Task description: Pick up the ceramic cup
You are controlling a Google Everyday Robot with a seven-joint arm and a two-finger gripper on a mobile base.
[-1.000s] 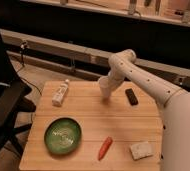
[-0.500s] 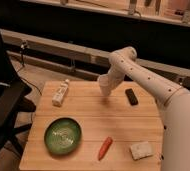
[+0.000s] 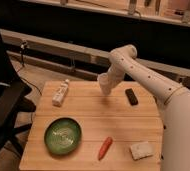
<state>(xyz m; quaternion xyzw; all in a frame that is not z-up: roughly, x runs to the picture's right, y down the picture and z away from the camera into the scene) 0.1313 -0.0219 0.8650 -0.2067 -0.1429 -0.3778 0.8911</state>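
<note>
Lifted higher than half a second ago, the white arm (image 3: 138, 70) now has its wrist end hanging clear above the far middle of the wooden tabletop (image 3: 88, 107), where before it sat lower and closer to the boards. The jaws (image 3: 106, 89) point downward at about the 12 o'clock position of the tabletop, seen from its centre. A pale, tapered shape at that tip looks like the ceramic cup (image 3: 105, 85), raised off the wood; it blends with the white wrist, so whether the jaws, all but shut, are clamped on it I cannot tell. No separate cup stands anywhere on the boards.

Around it, the other things lie apart from one another. A white bottle (image 3: 61, 93) with a label lies on its side near the 10 o'clock edge. A small black object (image 3: 131, 96) rests at roughly 2 o'clock, just to the right of the jaws and below them. A green bowl (image 3: 63, 135) sits toward 7 o'clock, upright. An orange carrot (image 3: 105, 148) lies tilted at about 6 o'clock, and a pale sponge-like block (image 3: 141, 150) rests near the 4 o'clock corner. A dark chair (image 3: 3, 107) stands off the tabletop's 9 o'clock side.
</note>
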